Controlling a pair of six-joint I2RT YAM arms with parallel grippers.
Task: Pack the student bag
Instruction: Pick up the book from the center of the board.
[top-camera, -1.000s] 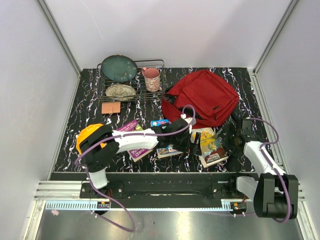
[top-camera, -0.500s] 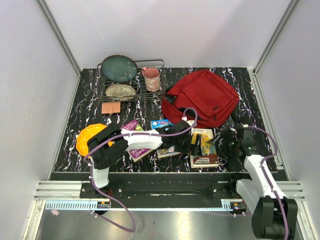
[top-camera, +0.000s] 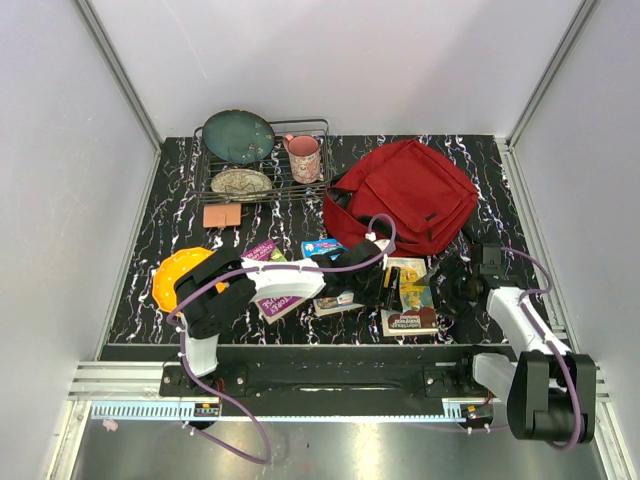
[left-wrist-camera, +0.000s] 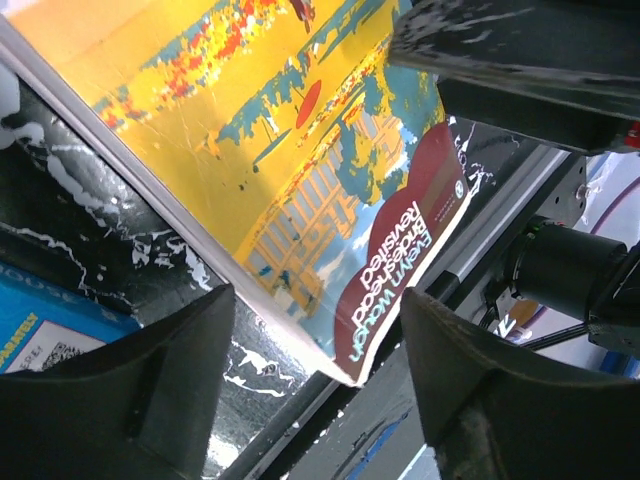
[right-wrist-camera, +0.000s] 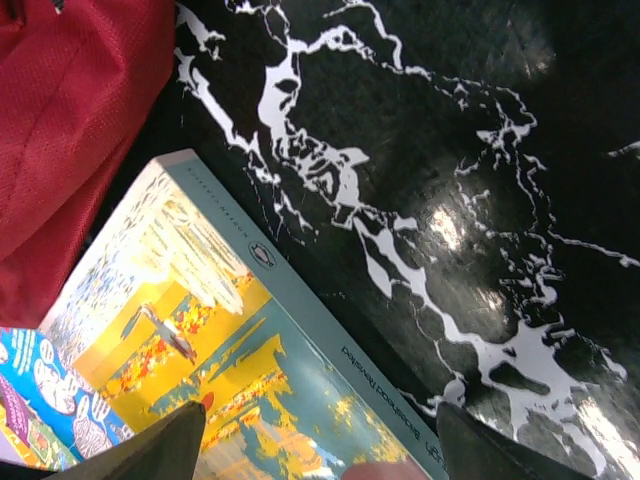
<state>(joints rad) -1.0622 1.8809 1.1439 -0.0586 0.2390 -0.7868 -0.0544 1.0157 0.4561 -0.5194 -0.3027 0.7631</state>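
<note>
Far right of table (top-camera: 170, 230) | student bag (top-camera: 405, 195) | dark-red fabric, lying flat

books (top-camera: 410, 298) lie before the student bag (top-camera: 405, 195), a dish rack (top-camera: 288, 185) to its left.

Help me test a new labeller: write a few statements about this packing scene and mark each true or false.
1. The backpack lies at the back right of the table. True.
2. The pink mug sits inside the backpack. False: it stands in the wire rack at the back left.
3. The yellow book lies flat on the table in front of the backpack. True.
4. The right end effector is shut on the yellow book. False: its jaws are apart above the book.
5. The left end effector has its jaws apart at a corner of the yellow book. True.
</note>
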